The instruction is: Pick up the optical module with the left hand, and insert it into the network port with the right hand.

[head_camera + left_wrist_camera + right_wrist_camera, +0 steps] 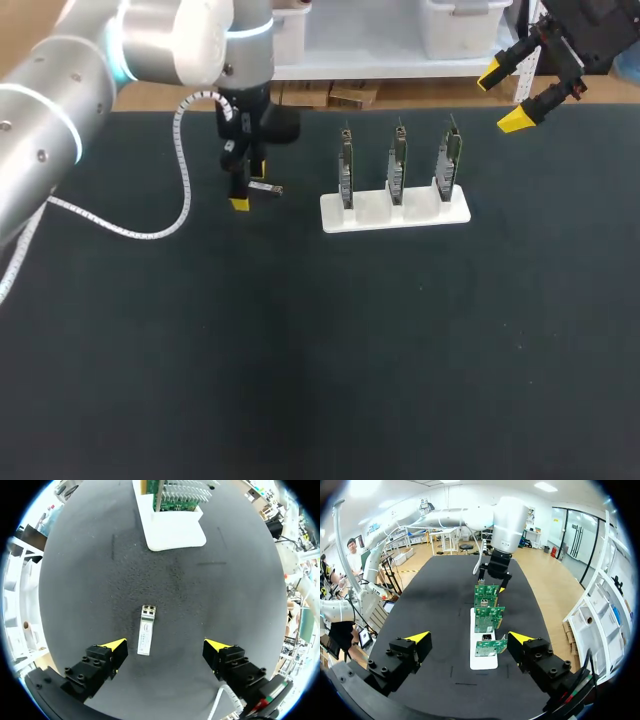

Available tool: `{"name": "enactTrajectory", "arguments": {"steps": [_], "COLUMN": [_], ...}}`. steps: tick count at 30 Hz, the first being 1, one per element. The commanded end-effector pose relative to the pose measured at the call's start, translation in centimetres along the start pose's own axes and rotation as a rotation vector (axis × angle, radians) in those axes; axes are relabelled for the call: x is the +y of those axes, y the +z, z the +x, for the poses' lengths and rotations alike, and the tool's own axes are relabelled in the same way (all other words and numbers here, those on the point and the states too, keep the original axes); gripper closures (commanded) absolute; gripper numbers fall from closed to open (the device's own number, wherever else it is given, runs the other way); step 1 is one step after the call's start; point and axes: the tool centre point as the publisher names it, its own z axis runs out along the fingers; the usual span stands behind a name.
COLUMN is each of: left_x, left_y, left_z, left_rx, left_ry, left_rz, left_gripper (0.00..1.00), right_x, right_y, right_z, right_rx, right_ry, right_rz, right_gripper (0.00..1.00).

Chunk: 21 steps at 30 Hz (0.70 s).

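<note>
The optical module (145, 635), a small silver bar, lies flat on the black table mat (90, 580). My left gripper (165, 647) hovers over it, open, with the module between the fingers and nearer one of them, touching neither. In the head view the module (267, 187) shows just right of the left gripper (248, 187). Three green network cards (397, 165) stand upright in a white holder (372, 213). My right gripper (505, 97) hangs open and empty above the table's far right. From its wrist view the right gripper (469, 637) looks down on the cards (489, 617).
A white coiled cable (182, 170) hangs from my left arm and drapes over the mat at the left. The holder (172, 530) stands to the right of the left gripper. My left arm (507, 520) stands beyond the cards in the right wrist view.
</note>
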Motion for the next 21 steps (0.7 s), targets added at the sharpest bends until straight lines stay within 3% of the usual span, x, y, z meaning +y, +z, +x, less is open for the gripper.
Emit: {"name": "enactTrajectory", "arguments": {"steps": [1, 21], "left_x": [0.97, 1.75], "left_y": [-0.26, -0.48], "left_z": [-0.12, -0.39], "left_rx": [0.006, 0.025], "left_ry": [0.001, 0.002], "left_rz": [0.029, 0.031], "left_gripper": [0.0, 0.0], "right_x": [0.22, 0.22], "right_y": [0.0, 0.0], "right_z": [-0.03, -0.03], "right_rx": [0.001, 0.001], "right_ry": [0.0, 0.0], "right_rz": [0.005, 0.005], "right_gripper": [0.0, 0.0]}}
